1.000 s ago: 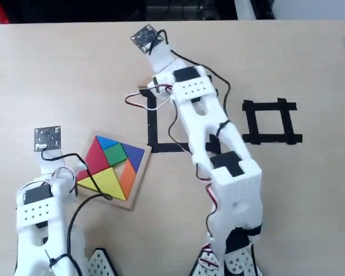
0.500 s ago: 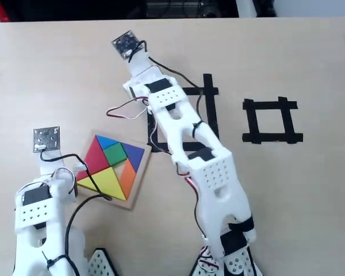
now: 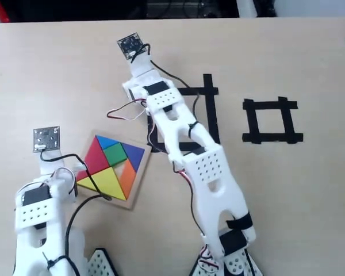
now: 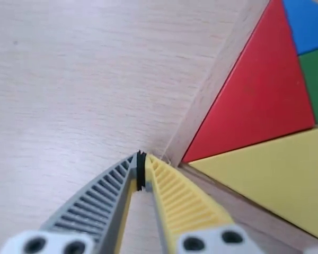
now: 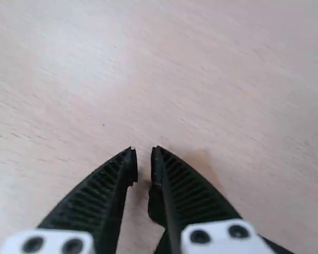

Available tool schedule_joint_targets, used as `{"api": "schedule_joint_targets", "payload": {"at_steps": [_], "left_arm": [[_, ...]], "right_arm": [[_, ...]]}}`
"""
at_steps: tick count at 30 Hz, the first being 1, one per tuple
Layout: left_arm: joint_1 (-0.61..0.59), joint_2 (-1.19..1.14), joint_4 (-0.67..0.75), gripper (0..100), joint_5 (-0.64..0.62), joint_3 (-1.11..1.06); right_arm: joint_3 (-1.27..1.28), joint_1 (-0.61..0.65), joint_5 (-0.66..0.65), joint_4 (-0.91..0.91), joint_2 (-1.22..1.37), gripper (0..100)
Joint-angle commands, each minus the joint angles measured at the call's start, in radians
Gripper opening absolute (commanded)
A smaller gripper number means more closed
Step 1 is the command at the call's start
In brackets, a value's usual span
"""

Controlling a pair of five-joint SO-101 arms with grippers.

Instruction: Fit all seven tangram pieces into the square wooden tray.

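The square wooden tray lies turned like a diamond left of centre, holding coloured tangram pieces: red, green, yellow, orange and blue. My left gripper is shut and empty, its tips touching the table right at the tray's outer rim, by the seam between the red piece and the yellow piece. My right gripper hovers over bare table far from the tray, fingers a narrow gap apart with nothing between them. The right arm stretches toward the far side.
Two black tape squares mark the table: one at the right, the other partly under the right arm. The left arm sits at the near left. Bare table surrounds the tray.
The right arm has swung leftward, its wrist end shifting left along the far side of the table. The left arm and the tray have stayed still.
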State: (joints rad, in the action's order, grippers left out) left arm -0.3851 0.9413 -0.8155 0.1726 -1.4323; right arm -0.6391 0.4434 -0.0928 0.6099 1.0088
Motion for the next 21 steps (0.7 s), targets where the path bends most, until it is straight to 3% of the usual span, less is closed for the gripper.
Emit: {"api": "schedule_joint_targets", "payload": {"at_steps": [1, 6, 12, 17, 21], "left_arm": [[0.001, 0.006, 0.008, 3, -0.005, 0.027], [0.001, 0.006, 0.008, 3, -0.005, 0.027], [0.002, 0.006, 0.008, 3, -0.005, 0.027], [0.001, 0.006, 0.008, 3, -0.005, 0.027], [0.001, 0.006, 0.008, 3, -0.005, 0.027]], "right_arm": [[-0.071, -0.009, -0.044, 0.075, -0.012, 6.8], [-0.139, -0.049, -0.049, 0.333, -0.005, 8.0], [-0.252, -0.084, -0.164, 0.644, -0.012, 7.7], [-0.469, -0.087, -0.167, 0.895, -0.012, 0.8], [-0.728, -0.098, -0.172, 1.043, -0.004, 1.1]]}}
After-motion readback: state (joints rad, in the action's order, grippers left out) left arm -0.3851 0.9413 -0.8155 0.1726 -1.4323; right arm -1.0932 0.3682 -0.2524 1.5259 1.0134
